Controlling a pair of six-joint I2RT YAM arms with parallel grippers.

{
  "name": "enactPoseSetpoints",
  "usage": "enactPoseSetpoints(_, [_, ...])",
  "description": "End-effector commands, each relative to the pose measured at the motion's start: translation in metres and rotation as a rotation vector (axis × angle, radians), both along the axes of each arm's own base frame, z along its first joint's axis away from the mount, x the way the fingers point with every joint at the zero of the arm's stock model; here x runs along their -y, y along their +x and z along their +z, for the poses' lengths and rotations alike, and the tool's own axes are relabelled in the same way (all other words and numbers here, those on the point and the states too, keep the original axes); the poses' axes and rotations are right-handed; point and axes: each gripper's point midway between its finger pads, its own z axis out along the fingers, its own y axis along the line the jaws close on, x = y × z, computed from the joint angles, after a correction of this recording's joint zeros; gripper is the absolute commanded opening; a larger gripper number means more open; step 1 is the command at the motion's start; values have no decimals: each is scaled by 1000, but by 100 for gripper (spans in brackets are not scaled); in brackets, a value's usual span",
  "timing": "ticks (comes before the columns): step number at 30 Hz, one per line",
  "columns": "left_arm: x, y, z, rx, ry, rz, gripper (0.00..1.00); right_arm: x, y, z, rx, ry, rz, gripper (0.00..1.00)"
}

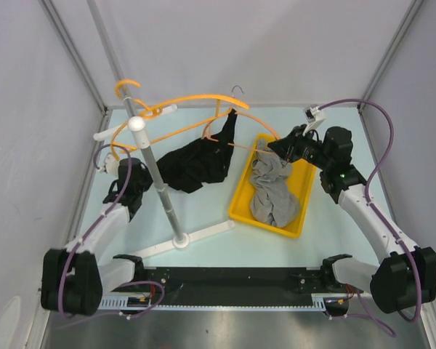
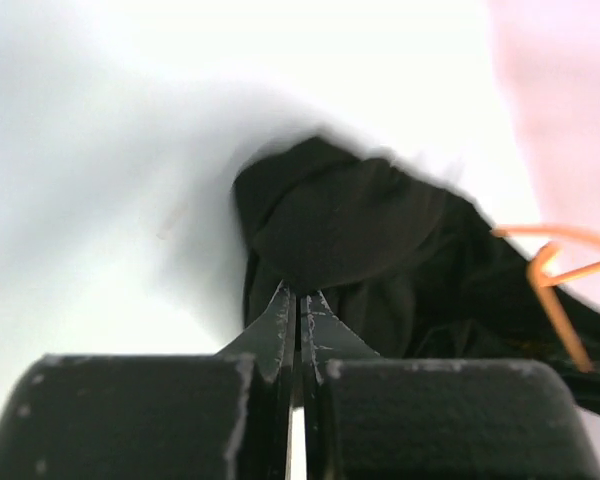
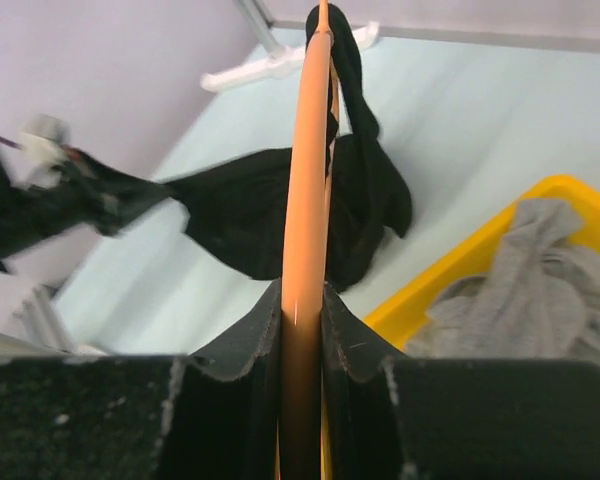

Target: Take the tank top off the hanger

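The black tank top (image 1: 196, 166) hangs by one strap over an orange hanger (image 1: 240, 144), its body sagging down to the table. My right gripper (image 1: 275, 147) is shut on the hanger's end; in the right wrist view the orange bar (image 3: 306, 150) runs between the jaws of the right gripper (image 3: 302, 295), with the tank top (image 3: 250, 210) draped beyond. My left gripper (image 1: 142, 182) is shut on the tank top's left edge, behind the rack pole. In the left wrist view the closed tips of the left gripper (image 2: 298, 295) pinch black fabric (image 2: 350, 220), with the hanger (image 2: 555, 290) at the right.
A white rack pole (image 1: 160, 182) on a white foot (image 1: 203, 234) stands between the arms, carrying one more orange hanger (image 1: 167, 107). A yellow tray (image 1: 241, 196) holding a grey garment (image 1: 272, 189) sits right of centre. Enclosure walls stand close on all sides.
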Motion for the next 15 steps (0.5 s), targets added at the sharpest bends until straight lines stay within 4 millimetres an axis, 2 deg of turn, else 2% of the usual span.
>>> enactPoseSetpoints(1, [-52, -25, 48, 45, 132, 223, 0, 7, 4, 26, 262, -168, 10, 0])
enactPoseSetpoints(3, [-68, -41, 65, 76, 168, 293, 0, -12, -14, 21, 335, -235, 157, 0])
enactPoseSetpoints(4, [-74, -48, 67, 82, 183, 323, 0, -25, -31, 10, 320, -244, 285, 0])
enactPoseSetpoints(5, [-83, -56, 76, 109, 203, 366, 0, -30, -34, 25, 366, -241, 331, 0])
enactPoseSetpoints(6, [-87, -60, 78, 114, 214, 379, 0, -30, -39, 24, 320, -214, 368, 0])
enactPoseSetpoints(7, [-89, -63, 78, 119, 223, 386, 0, -39, -50, 35, 341, -152, 460, 0])
enactPoseSetpoints(8, [-89, -64, 79, 123, 231, 374, 0, -43, -57, 45, 293, -75, 482, 0])
enactPoseSetpoints(9, [-87, -65, 81, 132, 226, 363, 0, -49, -61, 48, 273, -35, 485, 0])
enactPoseSetpoints(10, [-85, -66, 78, 127, 225, 350, 4, -49, -52, 52, 248, -23, 409, 0])
enactPoseSetpoints(12, [-75, -66, 78, 136, 197, 291, 14, -54, -57, 49, 195, -7, 401, 0])
enactPoseSetpoints(13, [-71, -68, 73, 131, 190, 270, 23, -57, -57, 42, 165, -19, 369, 0])
enactPoseSetpoints(14, [-66, -69, 71, 131, 178, 245, 46, -55, -58, 39, 160, -37, 344, 0])
enactPoseSetpoints(15, [-57, -70, 69, 136, 149, 200, 55, -53, -54, 34, 154, -61, 312, 0])
